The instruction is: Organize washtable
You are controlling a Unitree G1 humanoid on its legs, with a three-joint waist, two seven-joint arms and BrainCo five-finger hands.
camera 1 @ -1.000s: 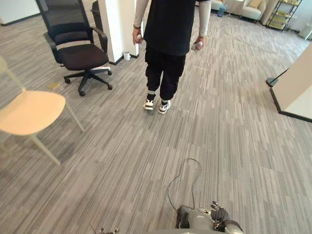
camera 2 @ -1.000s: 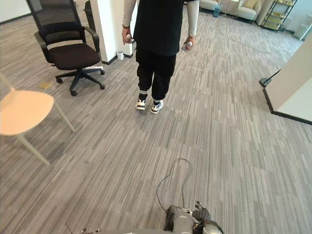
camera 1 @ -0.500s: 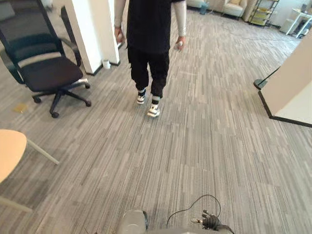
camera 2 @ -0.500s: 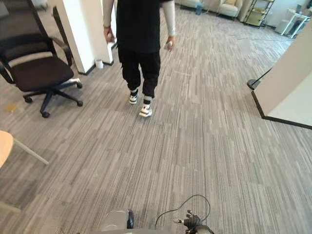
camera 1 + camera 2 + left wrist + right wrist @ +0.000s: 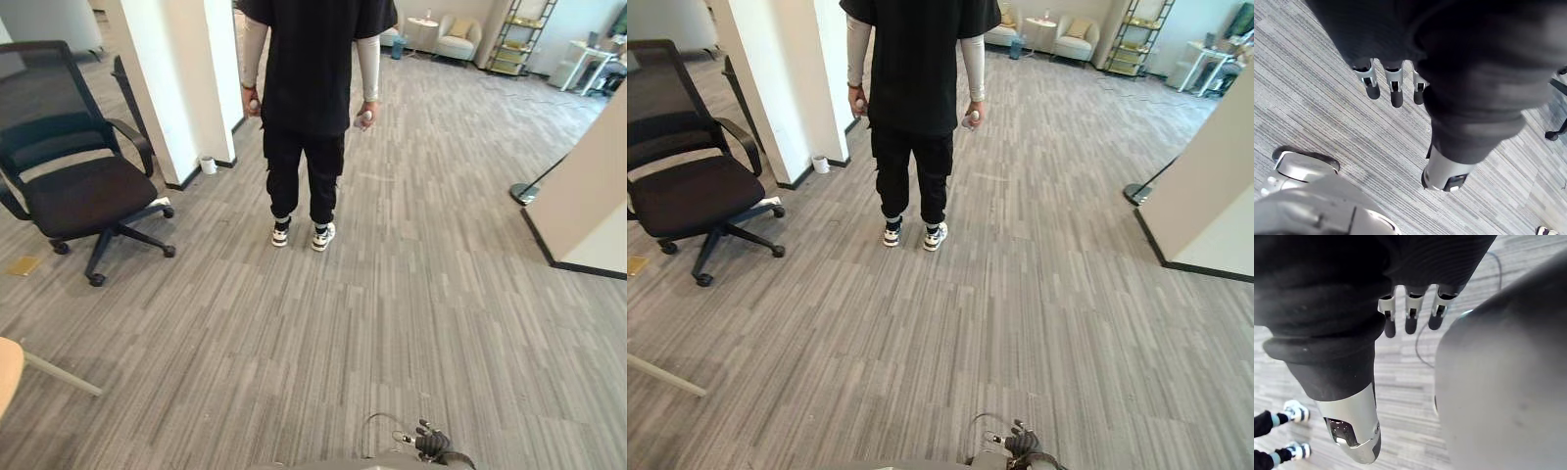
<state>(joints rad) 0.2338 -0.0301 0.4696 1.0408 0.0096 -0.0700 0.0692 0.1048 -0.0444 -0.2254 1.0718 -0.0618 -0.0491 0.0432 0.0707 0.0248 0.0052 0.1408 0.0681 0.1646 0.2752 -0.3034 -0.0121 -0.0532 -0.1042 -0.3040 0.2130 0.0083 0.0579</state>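
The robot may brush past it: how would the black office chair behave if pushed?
The black office chair would probably roll rather than tip, since it stands on casters. Its single central post suggests the seat may also swivel.

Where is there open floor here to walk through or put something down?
The widest bare carpet lies between the person and the beige partition, and nearer, short of the person's shoes. The left is crowded: black office chair, white pillar, a pale tabletop's edge.
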